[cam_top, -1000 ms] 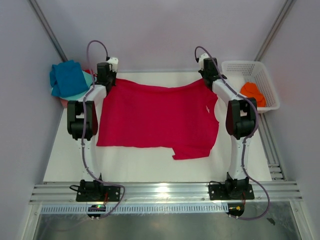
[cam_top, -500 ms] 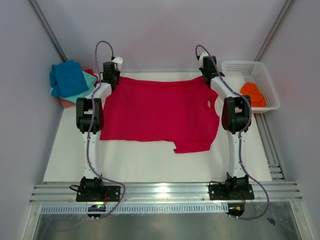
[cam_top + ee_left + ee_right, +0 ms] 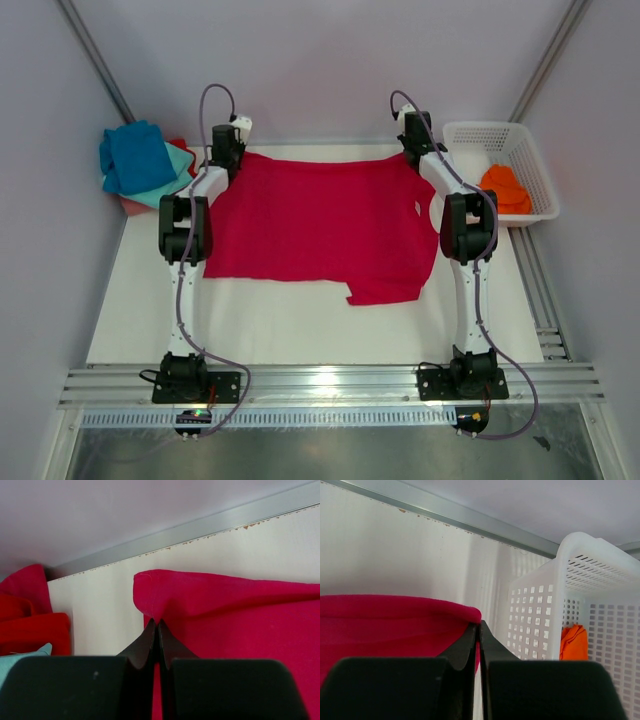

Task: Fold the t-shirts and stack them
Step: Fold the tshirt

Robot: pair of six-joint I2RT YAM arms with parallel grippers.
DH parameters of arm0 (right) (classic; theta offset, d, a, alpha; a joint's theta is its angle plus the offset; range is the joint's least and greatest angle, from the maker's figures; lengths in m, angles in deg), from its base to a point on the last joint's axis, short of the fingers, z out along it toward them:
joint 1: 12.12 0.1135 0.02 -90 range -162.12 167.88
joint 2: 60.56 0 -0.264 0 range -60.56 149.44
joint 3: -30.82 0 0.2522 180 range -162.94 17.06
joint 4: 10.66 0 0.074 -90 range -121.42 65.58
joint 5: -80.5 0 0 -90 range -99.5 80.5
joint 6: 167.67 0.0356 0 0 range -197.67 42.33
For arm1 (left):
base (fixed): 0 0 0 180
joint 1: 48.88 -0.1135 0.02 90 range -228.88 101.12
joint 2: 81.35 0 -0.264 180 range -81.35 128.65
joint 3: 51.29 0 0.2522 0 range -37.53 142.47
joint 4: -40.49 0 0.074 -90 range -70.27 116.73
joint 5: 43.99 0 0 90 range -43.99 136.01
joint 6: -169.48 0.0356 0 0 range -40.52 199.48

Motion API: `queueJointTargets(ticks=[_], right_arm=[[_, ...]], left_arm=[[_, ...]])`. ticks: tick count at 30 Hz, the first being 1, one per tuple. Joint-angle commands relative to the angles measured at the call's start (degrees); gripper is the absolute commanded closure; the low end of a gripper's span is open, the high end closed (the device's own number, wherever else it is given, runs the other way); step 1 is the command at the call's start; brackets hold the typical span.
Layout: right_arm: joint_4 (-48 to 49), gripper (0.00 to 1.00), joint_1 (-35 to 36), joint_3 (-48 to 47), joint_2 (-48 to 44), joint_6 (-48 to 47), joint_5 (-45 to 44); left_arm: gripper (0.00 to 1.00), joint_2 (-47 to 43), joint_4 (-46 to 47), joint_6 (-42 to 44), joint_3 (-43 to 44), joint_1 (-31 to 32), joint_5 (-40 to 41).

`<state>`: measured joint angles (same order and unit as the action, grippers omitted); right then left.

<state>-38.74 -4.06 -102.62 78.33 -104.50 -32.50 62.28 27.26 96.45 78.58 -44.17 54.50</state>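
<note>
A large crimson t-shirt (image 3: 320, 225) lies spread over the white table, one sleeve hanging toward the near edge. My left gripper (image 3: 228, 152) is shut on its far left corner (image 3: 150, 592), and the cloth bunches just past the tips of the left gripper (image 3: 155, 622). My right gripper (image 3: 408, 150) is shut on the far right corner (image 3: 465, 614); the right wrist view has the right gripper (image 3: 479, 625) pinching the shirt's edge. A blue t-shirt (image 3: 135, 155) tops a pile of teal (image 3: 172, 172) and red ones at the far left. An orange t-shirt (image 3: 505, 187) lies in the basket.
A white lattice basket (image 3: 500, 135) stands at the far right, close beside my right gripper (image 3: 540, 610). A metal rail (image 3: 200, 530) runs along the table's far edge. Red folded cloth (image 3: 30, 625) lies left of my left gripper. Grey walls enclose the table.
Both grippers have carried the crimson shirt's far corners farther from the arm bases. The left one has also shifted slightly right.
</note>
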Motion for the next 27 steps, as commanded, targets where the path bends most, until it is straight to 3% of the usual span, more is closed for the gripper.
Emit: queueJointTargets(ticks=[1, 7, 15, 19, 27], right_arm=[[0.18, 0.97, -0.41, -2.58, -0.55, 0.11, -0.29], [-2.46, 0.97, -0.32, -1.27, -1.78, 0.81, 1.9], [-7.01, 0.97, -0.32, 6.64, -9.32, 0.81, 5.51], [-6.77, 0.97, -0.32, 14.1, -15.48, 1.16, 8.32], [-8.34, 0.97, -0.32, 26.42, -25.68, 0.73, 13.06]], left_arm=[[1.0, -0.19, 1.49, 0.69, 2.8, 0.12, -0.23], [1.0, -1.25, -0.36, 0.61, 2.19, 0.12, -0.32], [1.0, -7.83, -12.11, -0.71, -2.29, 0.12, -5.06], [1.0, -12.23, -18.72, -1.59, -5.28, 0.12, -10.23], [1.0, -21.19, -24.96, -1.5, -14.16, 0.04, -11.92]])
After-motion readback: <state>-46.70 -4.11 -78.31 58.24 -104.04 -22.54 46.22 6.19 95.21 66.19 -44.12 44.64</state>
